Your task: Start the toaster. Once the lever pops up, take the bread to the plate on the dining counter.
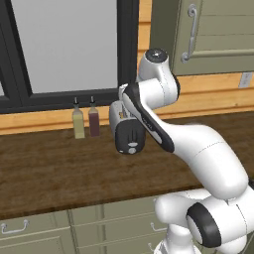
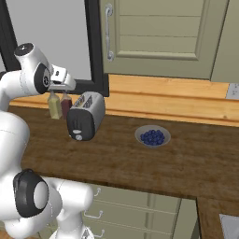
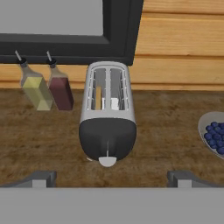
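So the toaster point(image 3: 107, 118) is sitting on the dark wood worktop point(image 2: 140, 161), black end face toward the near edge, with the bread point(image 3: 99, 97) down in its left slot. Gripper point(image 3: 112, 178) hangs above it, fingers spread wide, nothing in them. 2 bottles point(image 3: 46, 87) stand just left of the toaster by the window point(image 1: 64, 44), and a bowl of blueberries point(image 2: 152, 137) is off to the right.

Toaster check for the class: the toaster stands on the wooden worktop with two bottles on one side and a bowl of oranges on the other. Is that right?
Not quite. The bowl holds blueberries, not oranges; the right base view shows the dark blue fruit clearly. The rest holds: the toaster stands on the wooden worktop with the two bottles on its other side.
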